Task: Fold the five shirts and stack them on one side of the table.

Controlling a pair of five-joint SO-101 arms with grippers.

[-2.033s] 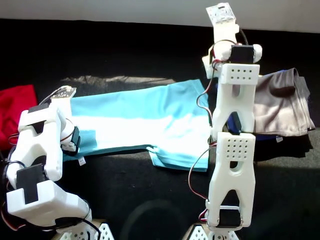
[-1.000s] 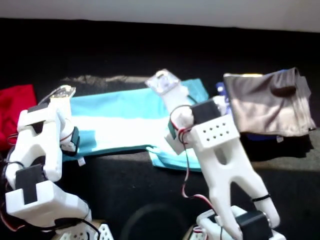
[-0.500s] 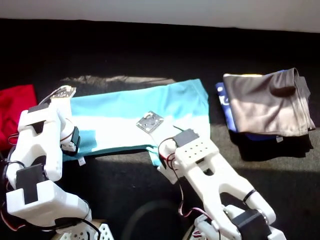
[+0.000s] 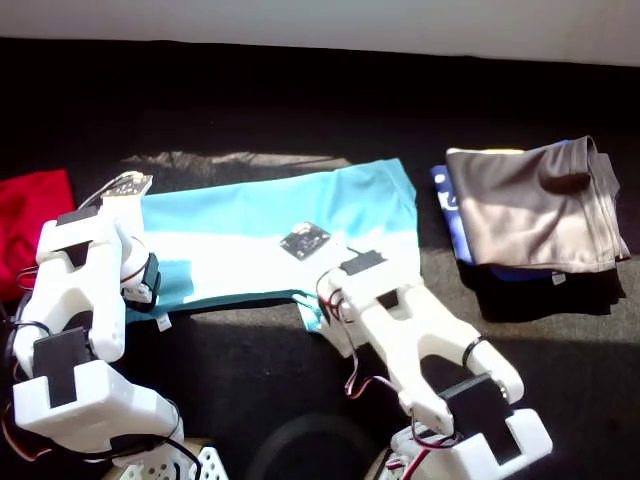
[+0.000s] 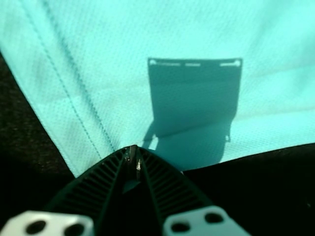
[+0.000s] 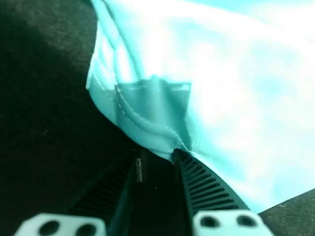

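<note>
In the high view, the teal shirt [image 4: 270, 225] lies spread across the middle of the table [image 4: 300, 100]. In the left wrist view, the left gripper [image 5: 133, 158] is clamped on its hem. In the right wrist view, the right gripper [image 6: 157, 163] is slightly parted and empty at the soft, limp edge, probably the best hold.

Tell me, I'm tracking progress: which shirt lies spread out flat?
The turquoise shirt, mid-table; the grey shirt tops a folded stack, the red shirt sits at the edge.

Turquoise shirt [image 4: 250, 205], red shirt [image 4: 30, 215], grey shirt [image 4: 535, 205], black table [image 4: 250, 100]
</note>
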